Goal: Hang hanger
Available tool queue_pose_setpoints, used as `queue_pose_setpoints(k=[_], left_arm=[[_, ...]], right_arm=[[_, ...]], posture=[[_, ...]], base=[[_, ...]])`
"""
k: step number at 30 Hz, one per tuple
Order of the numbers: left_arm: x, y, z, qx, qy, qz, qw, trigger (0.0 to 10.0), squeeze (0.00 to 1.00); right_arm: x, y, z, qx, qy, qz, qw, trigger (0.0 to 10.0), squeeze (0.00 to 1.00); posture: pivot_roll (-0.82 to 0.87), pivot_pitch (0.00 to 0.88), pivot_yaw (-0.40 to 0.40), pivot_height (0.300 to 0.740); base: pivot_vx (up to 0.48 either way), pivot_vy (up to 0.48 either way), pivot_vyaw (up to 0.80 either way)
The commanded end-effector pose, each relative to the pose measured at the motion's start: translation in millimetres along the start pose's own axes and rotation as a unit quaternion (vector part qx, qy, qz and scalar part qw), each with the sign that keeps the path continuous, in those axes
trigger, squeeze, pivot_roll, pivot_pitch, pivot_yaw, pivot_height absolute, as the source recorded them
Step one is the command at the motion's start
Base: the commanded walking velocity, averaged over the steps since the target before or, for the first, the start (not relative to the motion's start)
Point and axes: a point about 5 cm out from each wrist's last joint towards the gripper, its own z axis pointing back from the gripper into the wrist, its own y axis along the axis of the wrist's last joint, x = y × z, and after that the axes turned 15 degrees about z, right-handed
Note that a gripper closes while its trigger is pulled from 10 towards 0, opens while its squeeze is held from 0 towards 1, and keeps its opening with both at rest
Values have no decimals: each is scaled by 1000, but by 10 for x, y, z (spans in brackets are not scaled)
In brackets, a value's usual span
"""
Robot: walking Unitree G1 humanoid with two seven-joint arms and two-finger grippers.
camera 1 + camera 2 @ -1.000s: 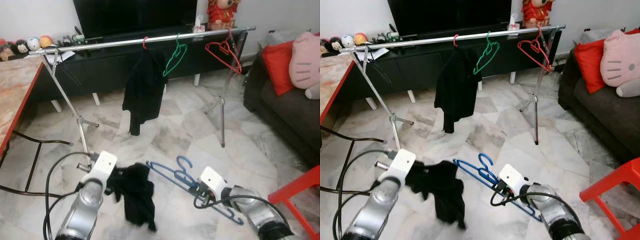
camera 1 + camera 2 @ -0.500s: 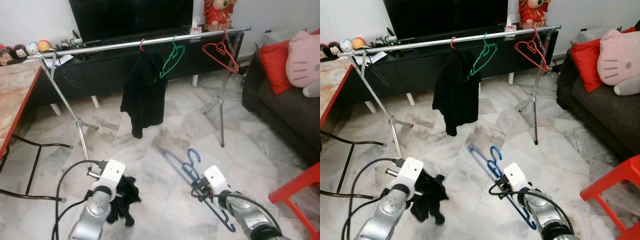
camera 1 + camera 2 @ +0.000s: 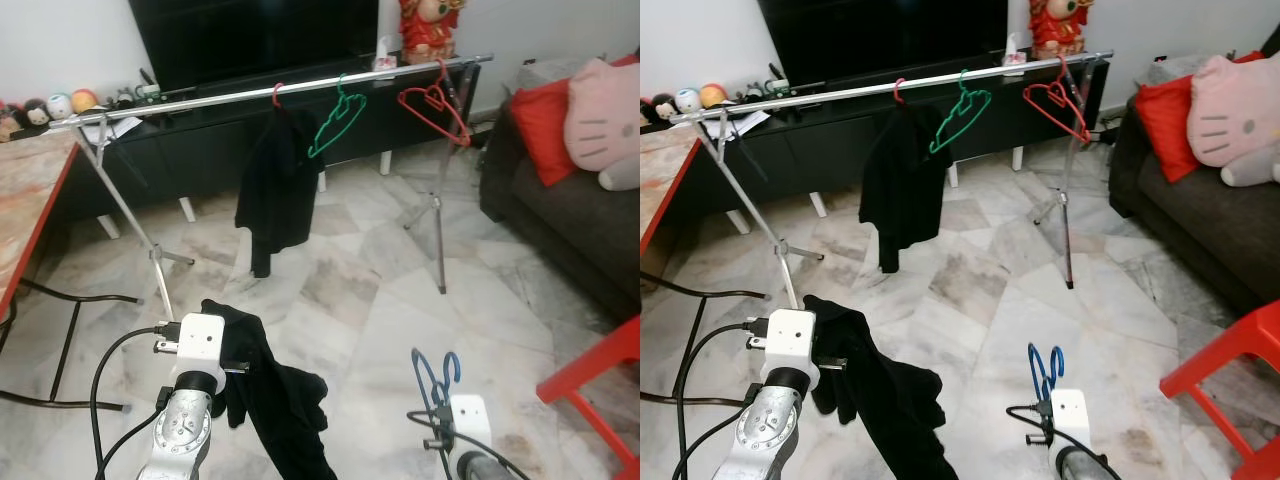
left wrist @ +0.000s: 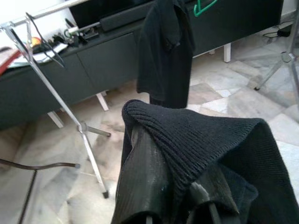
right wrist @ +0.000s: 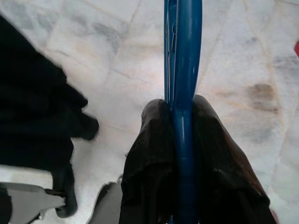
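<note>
My right gripper (image 5: 176,109) is shut on a blue hanger (image 3: 436,372), which stands upright low in front of me on the right, hook end up. My left gripper (image 4: 175,186) is shut on a black knitted garment (image 3: 275,400) that drapes over its fingers and hangs down toward the floor. Across the room runs a silver clothes rail (image 3: 250,90). On it hang a black top (image 3: 275,185) on a red hanger, an empty green hanger (image 3: 335,125) and an empty red hanger (image 3: 437,105).
A dark sofa (image 3: 560,210) with a red cushion (image 3: 545,130) and a pink plush (image 3: 605,125) stands at the right. A red chair (image 3: 600,390) is near right, a red-edged table (image 3: 30,200) at the left. Black cables (image 3: 60,395) lie on the marble floor. A black TV console (image 3: 200,140) is behind the rail.
The left gripper has raised the black garment, which now hangs long. The right gripper has swung the blue hanger from slanting over the floor to upright, close to me.
</note>
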Motion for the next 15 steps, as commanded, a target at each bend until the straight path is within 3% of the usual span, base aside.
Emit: queue_pose_setpoints(k=[1,6,15], left_arm=[[-46,91,14,25,11,4,1000,10000,0],[-17,110,40,27,13,24,999,10000,0],[-37,62,62,17,22,23,999,10000,0]], right_arm=[[-57,-20,4,-3,1,4,1000,10000,0],[-3,-204,45,-38,-9,2,999,10000,0],[17,-194,39,-41,-4,1,999,10000,0]], posture=[[-143,0,79,740],[-130,0,69,740],[-133,0,66,740]], base=[[0,0,0],[0,0,0],[0,0,0]])
